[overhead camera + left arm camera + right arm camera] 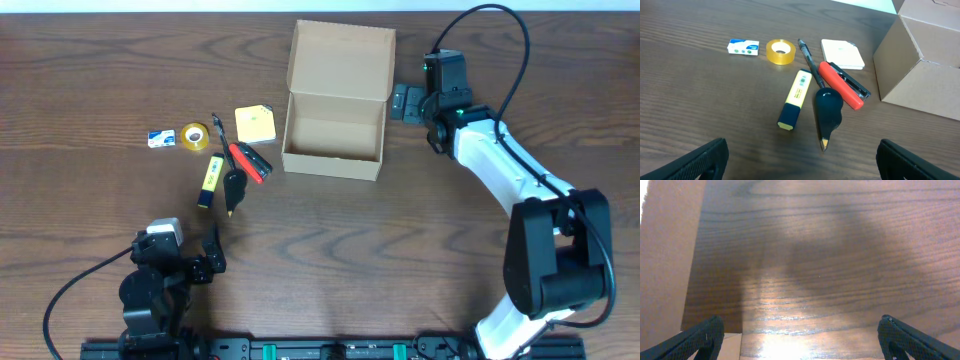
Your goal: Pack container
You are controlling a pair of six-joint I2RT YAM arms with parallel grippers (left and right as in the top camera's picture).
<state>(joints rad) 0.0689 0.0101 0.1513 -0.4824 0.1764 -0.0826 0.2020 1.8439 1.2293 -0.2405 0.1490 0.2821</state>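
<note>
The left claw (800,162) hangs wide open and empty, well short of the box's front-left corner, looking down on the loose stationery. The right claw (404,101) is spread just as wide with nothing in it, just beside the box's right wall. Its wrist view shows only a cardboard edge and bare wood.

The box (331,163) stands on the table (440,250) with its lid flap tipped back. Its inside looks empty, so packing seems not yet begun.

To the box's left lie a red stapler (842,86) nearest, a yellow note pad (255,122), a highlighter (795,99) and a long pen with a bulbous black grip (827,112). Farther left are a tape roll (780,51) and an eraser (743,47).

The first pick likely falls to the left claw. The stapler and pen crowd together, so the highlighter is probably the cleaner start — it lies just clear of them. The claw should close across its narrow width and lift straight up before crossing the box's wall. The right claw can brace that far wall against a nudge.
</note>
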